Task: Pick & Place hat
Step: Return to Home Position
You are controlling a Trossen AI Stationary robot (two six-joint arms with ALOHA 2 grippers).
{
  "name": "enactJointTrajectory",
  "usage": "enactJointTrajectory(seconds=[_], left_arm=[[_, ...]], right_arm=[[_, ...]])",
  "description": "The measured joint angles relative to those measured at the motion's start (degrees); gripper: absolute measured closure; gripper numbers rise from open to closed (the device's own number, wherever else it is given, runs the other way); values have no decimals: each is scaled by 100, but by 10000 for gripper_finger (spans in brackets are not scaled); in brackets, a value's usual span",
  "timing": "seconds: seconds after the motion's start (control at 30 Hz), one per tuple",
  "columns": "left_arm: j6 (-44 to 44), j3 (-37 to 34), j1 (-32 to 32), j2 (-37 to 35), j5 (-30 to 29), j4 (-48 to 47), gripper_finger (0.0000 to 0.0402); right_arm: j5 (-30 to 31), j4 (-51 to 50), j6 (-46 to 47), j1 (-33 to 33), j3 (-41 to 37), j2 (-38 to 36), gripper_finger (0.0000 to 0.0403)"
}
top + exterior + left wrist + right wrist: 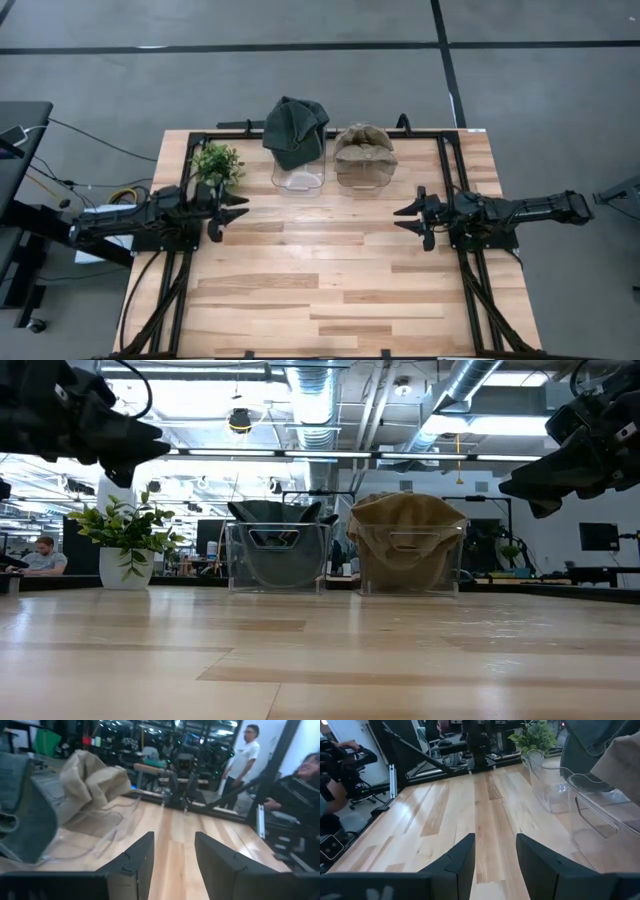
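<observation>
**Left gripper (243,207) and right gripper (400,218) empty, caps in the bins**

Left gripper and right gripper faced each other across the pale wooden plank table (330,290), both raised above its surface. In the wrist views each pair of dark fingers stood parted, with bare wood showing through the gap and nothing between them.

Between the two grippers, toward the far edge, stood the two bins. The left transparent plastic bin (298,180) was just ahead of the left gripper and to its far side, with the dark blue-grey fabric cap (296,130) heaped over its rim. The right transparent plastic bin (362,180) was the one nearer the right gripper, and the crumpled brown fabric cap (364,147) was piled in it. A small green potted plant (217,163) stood just beyond the left gripper, close to its wrist.

The job looked complete, leaving only the retreat. Doing that well probably meant drawing each arm back along its own side, without swinging toward the far edge. The left arm had the least room, as the plant and a bin wall were both near it.

Counted, there were two grippers, two bins, one brown cap and one plant. The dark heap was one cap.
</observation>
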Motion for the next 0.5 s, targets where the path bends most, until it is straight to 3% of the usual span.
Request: enactJointTrajectory(seconds=[0.5], left_arm=[[0,0,-402,-7,1,27,262]], right_arm=[[-4,0,9,0,-2,0,267]])
